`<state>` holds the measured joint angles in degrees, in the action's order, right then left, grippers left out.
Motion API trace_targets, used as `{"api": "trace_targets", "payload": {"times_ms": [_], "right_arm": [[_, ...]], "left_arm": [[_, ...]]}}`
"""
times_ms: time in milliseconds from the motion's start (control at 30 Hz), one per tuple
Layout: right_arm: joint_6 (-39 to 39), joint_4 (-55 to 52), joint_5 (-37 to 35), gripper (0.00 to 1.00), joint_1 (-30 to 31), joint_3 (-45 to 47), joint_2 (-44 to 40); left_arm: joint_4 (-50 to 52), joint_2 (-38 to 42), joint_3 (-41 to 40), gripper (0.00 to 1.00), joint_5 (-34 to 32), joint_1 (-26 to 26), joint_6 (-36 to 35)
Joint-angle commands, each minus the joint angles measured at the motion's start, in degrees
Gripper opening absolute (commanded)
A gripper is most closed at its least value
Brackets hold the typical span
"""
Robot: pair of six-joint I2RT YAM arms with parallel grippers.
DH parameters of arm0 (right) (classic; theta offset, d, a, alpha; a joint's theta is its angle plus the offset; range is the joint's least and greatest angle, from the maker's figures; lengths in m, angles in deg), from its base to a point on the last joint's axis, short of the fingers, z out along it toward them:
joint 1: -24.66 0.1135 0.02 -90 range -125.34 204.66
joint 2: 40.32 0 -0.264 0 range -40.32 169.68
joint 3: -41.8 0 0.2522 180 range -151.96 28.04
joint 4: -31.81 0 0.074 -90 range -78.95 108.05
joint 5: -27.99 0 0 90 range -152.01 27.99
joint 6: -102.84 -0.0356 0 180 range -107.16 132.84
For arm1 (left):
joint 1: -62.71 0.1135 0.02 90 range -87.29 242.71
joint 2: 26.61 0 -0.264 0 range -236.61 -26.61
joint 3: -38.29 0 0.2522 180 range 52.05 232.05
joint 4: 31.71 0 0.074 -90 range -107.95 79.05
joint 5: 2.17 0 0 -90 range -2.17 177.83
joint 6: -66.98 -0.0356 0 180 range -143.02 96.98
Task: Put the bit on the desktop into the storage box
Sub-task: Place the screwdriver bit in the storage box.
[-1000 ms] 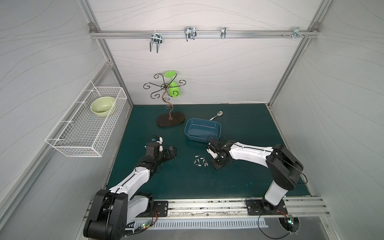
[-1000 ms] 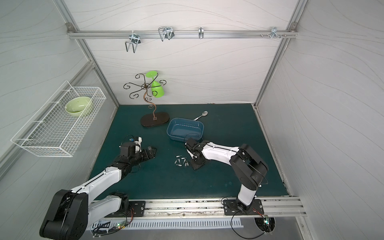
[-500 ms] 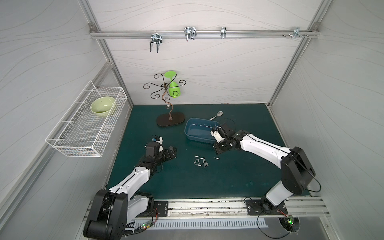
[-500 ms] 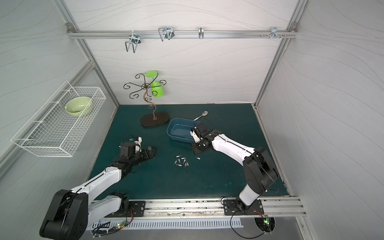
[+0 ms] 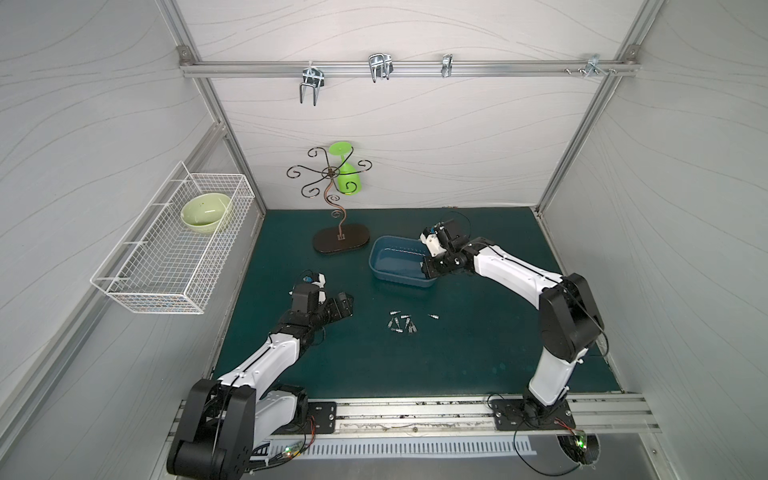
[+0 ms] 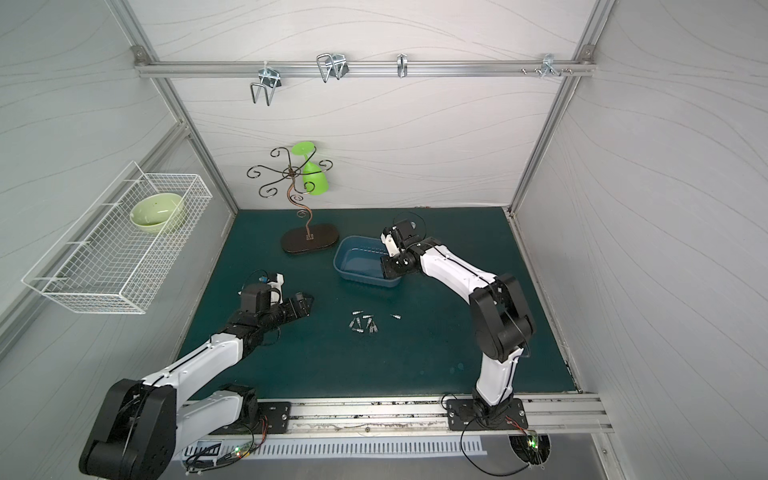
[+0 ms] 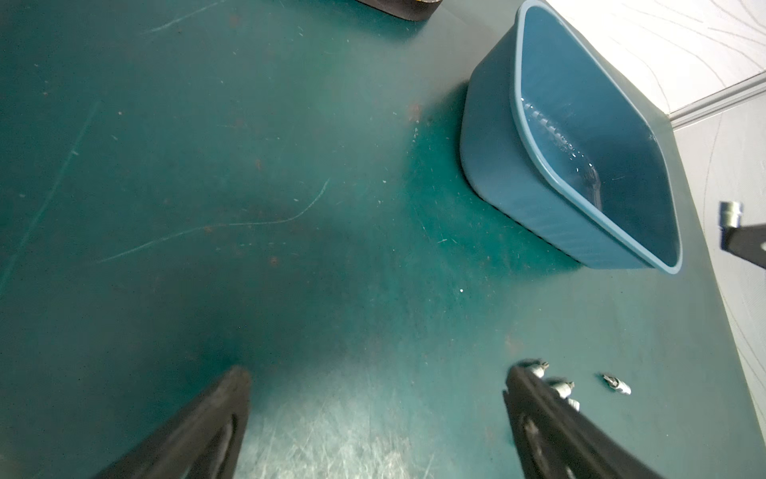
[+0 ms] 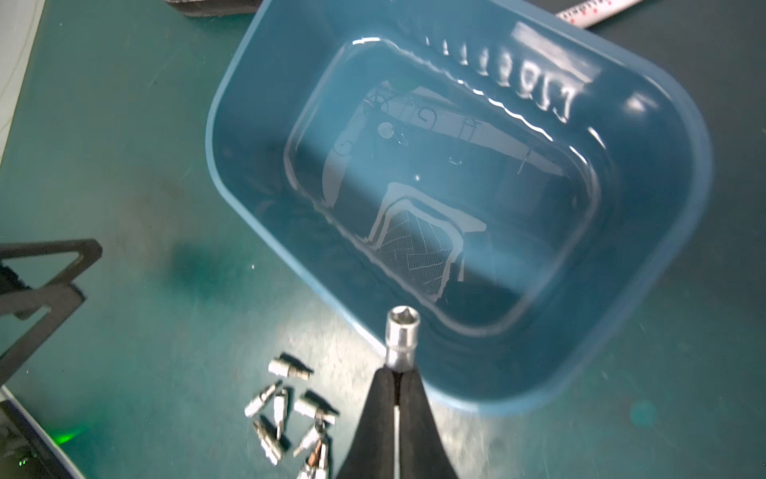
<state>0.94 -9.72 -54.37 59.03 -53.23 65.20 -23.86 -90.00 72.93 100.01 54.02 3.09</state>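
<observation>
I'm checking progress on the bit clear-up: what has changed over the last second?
The right gripper, shut on a bit, lifted from beside the loose bits on the desktop and swung away from the robot's base to the storage box, where the bit now hangs over its rim. Nothing was released. The left gripper, open, the loose bits and the box stayed put.

Silver bit (image 8: 402,342) above blue storage box (image 8: 663,137)

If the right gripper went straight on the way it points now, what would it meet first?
Probably the storage box: the right gripper, shut on a bit, aims into it, though depth is unclear.
</observation>
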Motion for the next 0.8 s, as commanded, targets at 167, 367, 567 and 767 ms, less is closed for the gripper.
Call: {"api": "trace_targets", "payload": {"times_ms": [167,367,567,767], "right_arm": [[1.04,0.47,-0.46,0.06,-0.53,-5.52,6.39],[0.58,0.52,-1.33,0.28,-0.98,-5.85,6.74],[1.01,0.51,-1.66,0.33,-0.99,-3.28,3.51],[1.06,1.85,-2.02,0.38,-1.02,2.3,-1.5]], "left_arm": [[-1.04,0.77,2.31,0.99,-0.23,-0.11,-0.8],[-1.15,0.8,2.23,0.99,-0.23,-0.16,-0.88],[-1.06,1.28,2.06,0.99,-0.45,-0.1,-0.97],[-1.14,1.17,2.15,0.99,-0.28,-0.1,-0.97]]}}
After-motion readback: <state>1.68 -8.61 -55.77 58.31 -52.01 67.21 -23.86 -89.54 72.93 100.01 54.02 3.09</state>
